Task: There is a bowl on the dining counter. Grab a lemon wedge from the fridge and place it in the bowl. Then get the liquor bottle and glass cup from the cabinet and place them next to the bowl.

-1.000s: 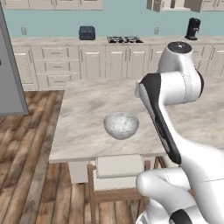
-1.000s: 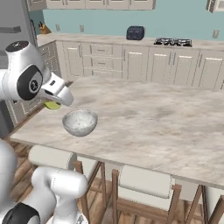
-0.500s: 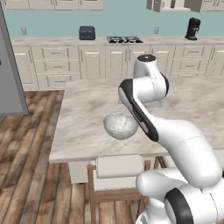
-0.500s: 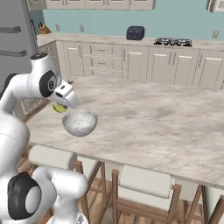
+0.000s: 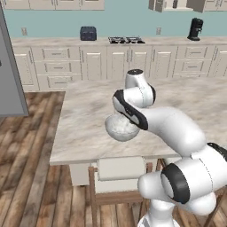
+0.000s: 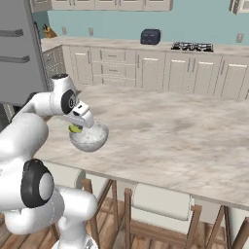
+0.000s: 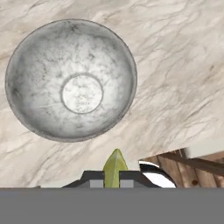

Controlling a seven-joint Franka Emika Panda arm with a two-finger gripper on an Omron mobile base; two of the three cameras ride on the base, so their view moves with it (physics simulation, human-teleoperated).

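Pincer point(image 7: 114, 181) clamped shut on the lemon wedge point(image 7: 114, 168) hung above the table point(image 7: 175, 65), the empty bowl point(image 7: 70, 78) lying toward eleven o'clock in the hand view, so the delivery step seemingly needed a shift over the bowl before releasing.

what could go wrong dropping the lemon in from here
The fingers are shut on the lemon wedge, but in the hand view they sit off the bowl's rim, over bare dining counter. Released now, the wedge would likely miss. The bowl also stands near the counter edge, so a nudge might slide it off.
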